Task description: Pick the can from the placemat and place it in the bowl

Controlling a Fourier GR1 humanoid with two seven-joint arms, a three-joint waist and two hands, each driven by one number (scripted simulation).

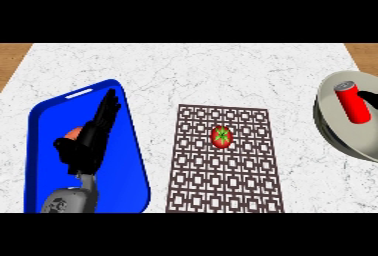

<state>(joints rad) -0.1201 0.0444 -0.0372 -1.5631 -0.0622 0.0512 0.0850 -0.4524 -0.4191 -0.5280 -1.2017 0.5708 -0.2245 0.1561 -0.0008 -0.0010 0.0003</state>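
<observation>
A red can (354, 102) with a grey top lies tilted inside the grey bowl (332, 126) at the counter's right edge. The brown lattice placemat (225, 170) lies in the middle and carries only a red tomato (221, 137). My left hand (87, 142) is open, fingers straight and pointing up, over the blue tray (129, 165) at the left. A dark sliver of my right hand (371, 99) shows at the view's right edge, just beside the can; the rest of it is cut off.
An orange object (74, 133) lies on the blue tray, partly hidden behind my left hand. White marble counter (199, 75) stretches behind the placemat, with wooden strips at the far corners.
</observation>
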